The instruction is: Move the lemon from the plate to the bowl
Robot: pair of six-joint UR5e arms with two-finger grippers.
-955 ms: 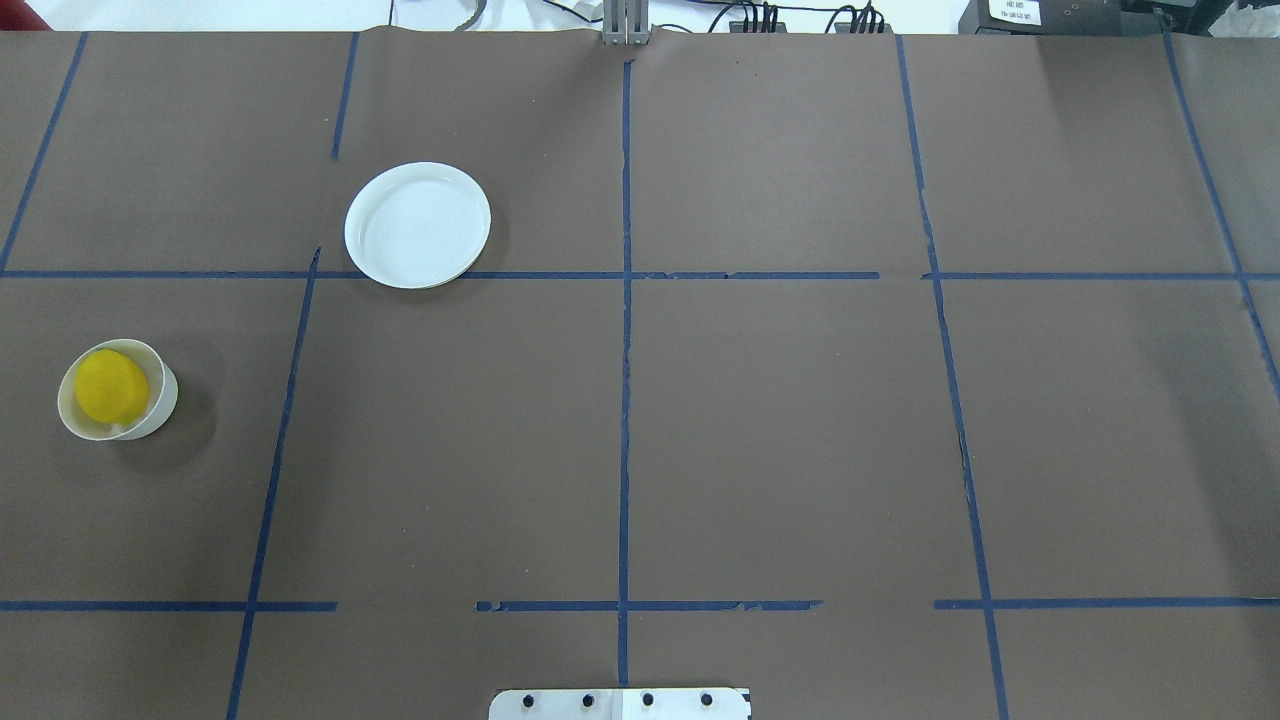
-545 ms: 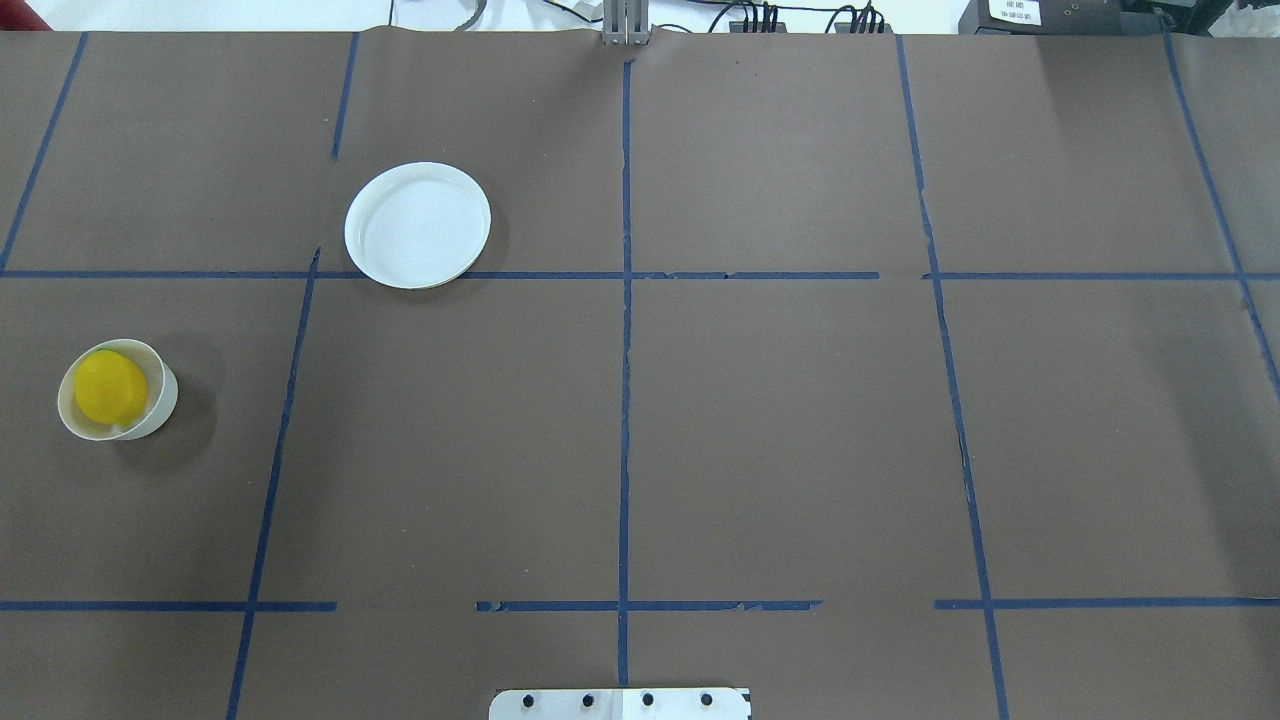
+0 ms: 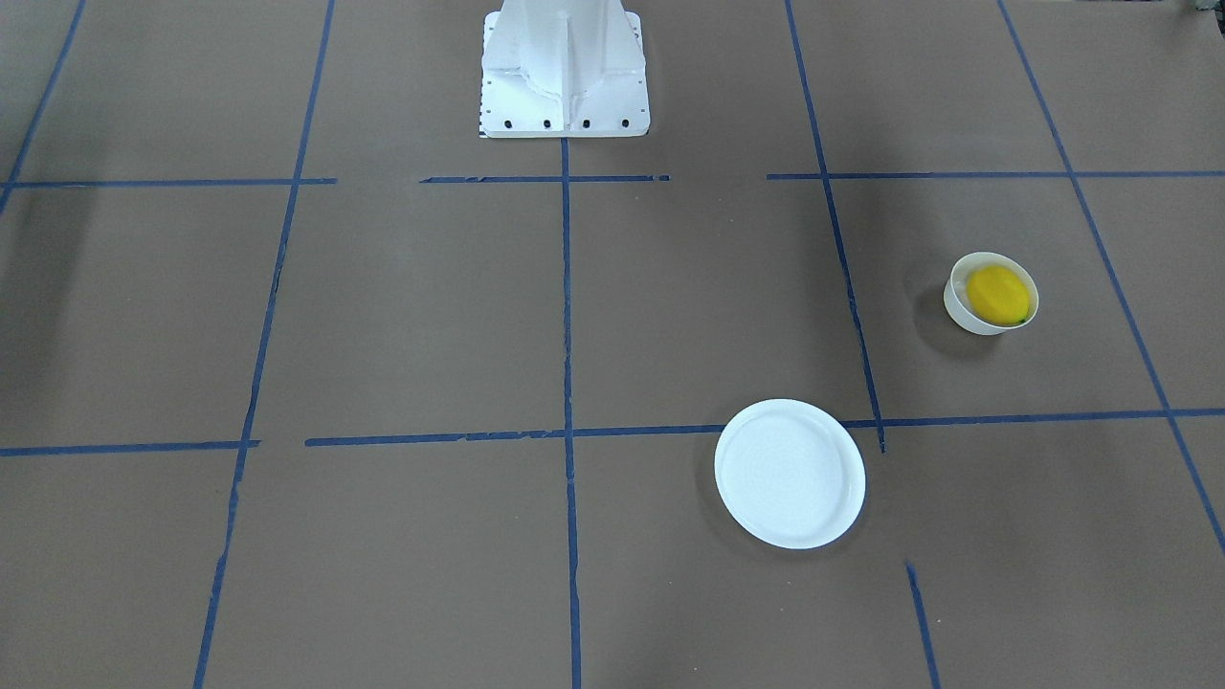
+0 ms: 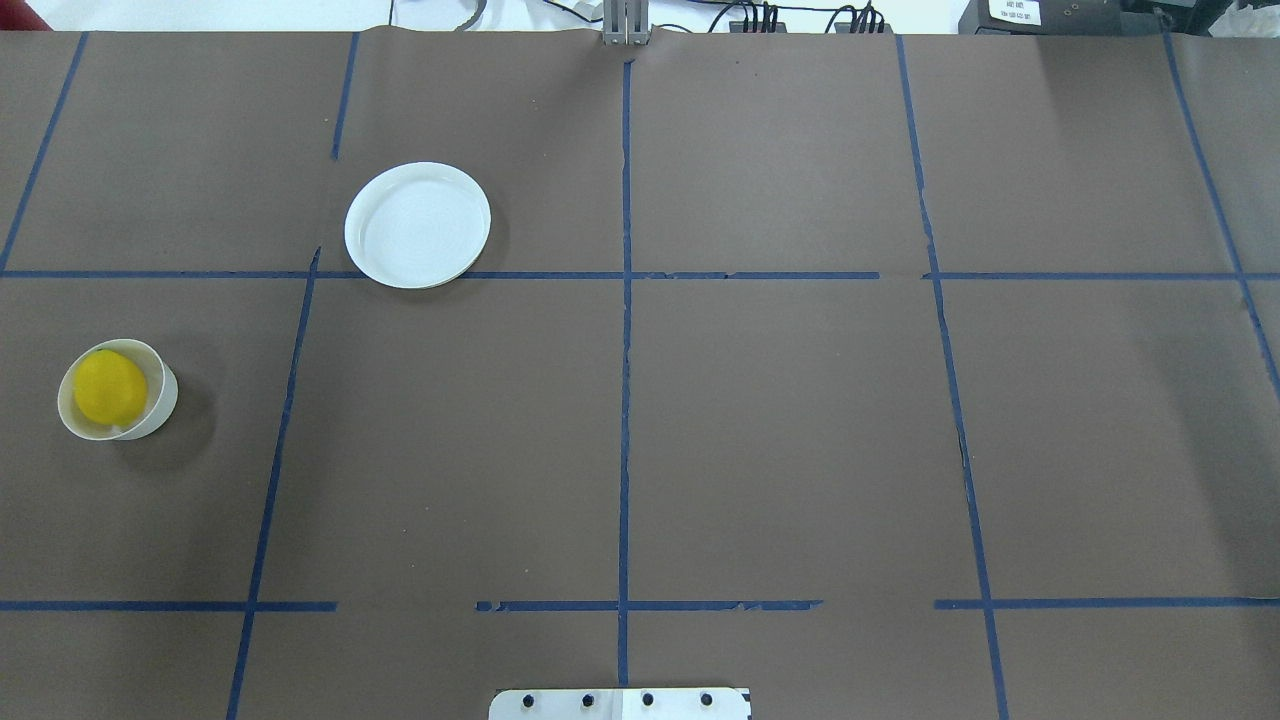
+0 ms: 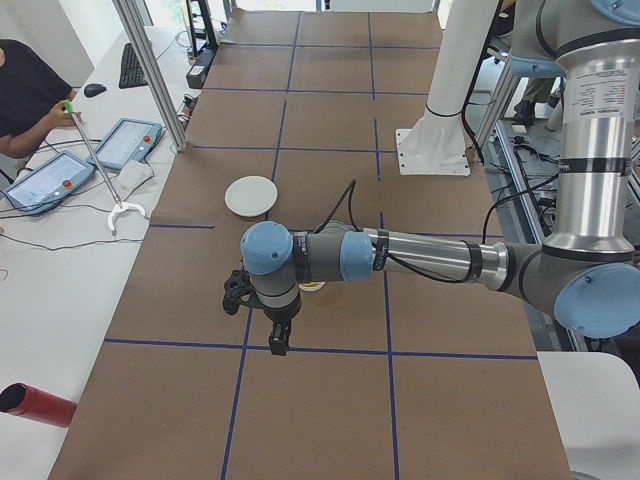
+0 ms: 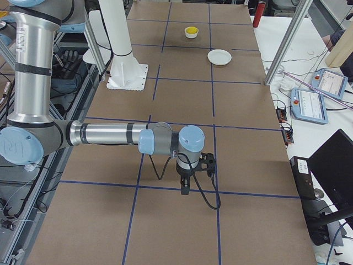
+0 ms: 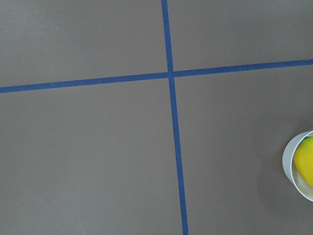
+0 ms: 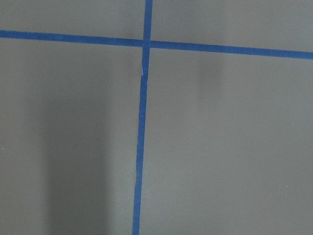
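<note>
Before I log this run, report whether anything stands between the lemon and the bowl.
Nothing visible does. The lemon already lies inside the bowl; the plate stands empty, apart from it.

Even bright light, soft shadow beside the bowl point(image 4: 166, 402) (faint bands elsewhere), sharp focus

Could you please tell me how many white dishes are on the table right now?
2. The plate lies empty on the robot's left half of the table; the bowl stands nearer its left end, holding the lemon. Nothing looks hidden.
</note>
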